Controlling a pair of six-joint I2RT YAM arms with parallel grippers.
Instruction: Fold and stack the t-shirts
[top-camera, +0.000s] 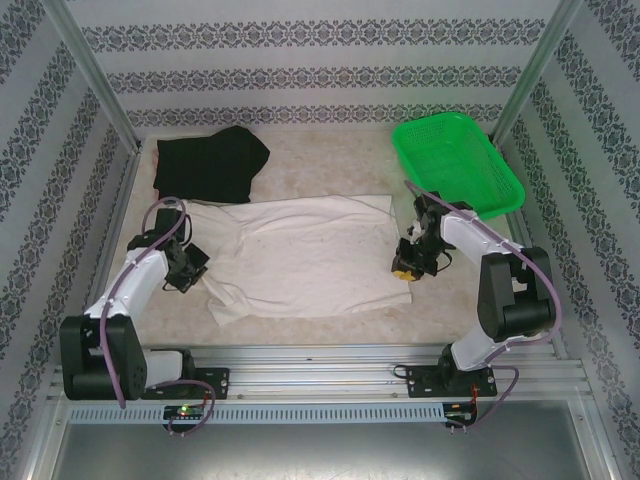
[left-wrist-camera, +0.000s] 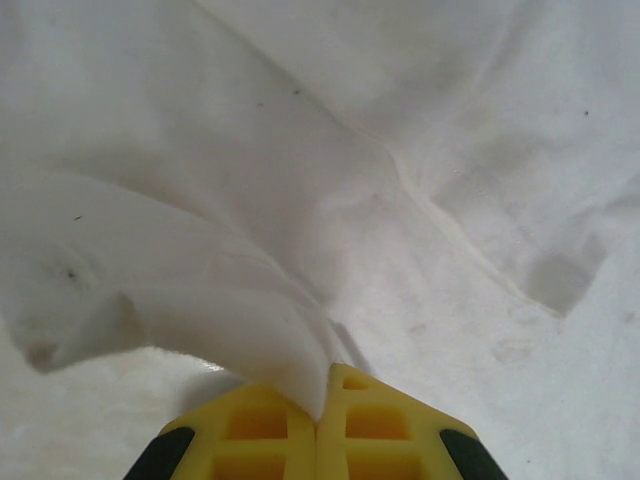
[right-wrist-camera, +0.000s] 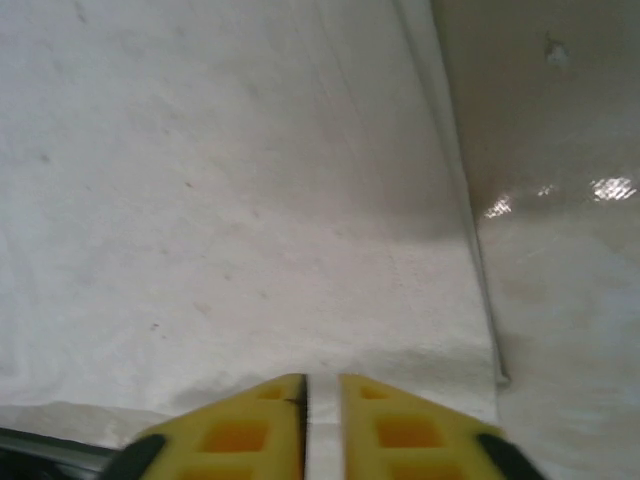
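The cream-white t-shirt (top-camera: 310, 255) lies spread across the middle of the table, wrinkled at its left side. My left gripper (top-camera: 195, 265) is at the shirt's left edge, and in the left wrist view it (left-wrist-camera: 322, 400) is shut on a raised fold of the white cloth (left-wrist-camera: 250, 330). My right gripper (top-camera: 403, 270) sits low at the shirt's right edge. Its yellow jaws (right-wrist-camera: 322, 385) stand a narrow gap apart, with white cloth (right-wrist-camera: 250, 200) showing in the gap and lying flat ahead. The black t-shirt (top-camera: 210, 165) lies folded flat at the far left corner.
A bright green mesh basket (top-camera: 455, 165) stands at the far right, just behind the right arm. Patterned walls and metal posts close in the table on three sides. Bare tabletop (right-wrist-camera: 560, 300) shows right of the shirt's hem.
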